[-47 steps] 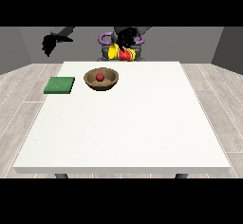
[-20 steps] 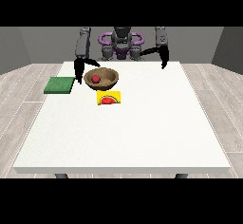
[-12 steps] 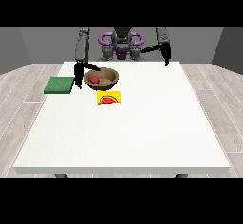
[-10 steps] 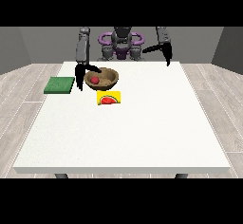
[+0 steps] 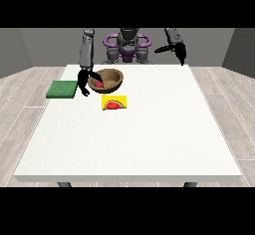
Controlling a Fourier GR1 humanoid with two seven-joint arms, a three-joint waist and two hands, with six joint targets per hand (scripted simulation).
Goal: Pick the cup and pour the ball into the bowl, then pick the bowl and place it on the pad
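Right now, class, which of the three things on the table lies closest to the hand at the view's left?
The brown bowl, holding a red ball: that hand is at its rim. The green pad and yellow cup lie apart from it.

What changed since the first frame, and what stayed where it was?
The yellow cup, earlier up by the robot, now lies on the table in front of the bowl. The hand at the view's left came down from the air to the bowl's left rim; the hand at the view's right is raised over the table's far edge. The bowl tilted slightly, the red ball inside it rolled to the left and the green pad stayed put.
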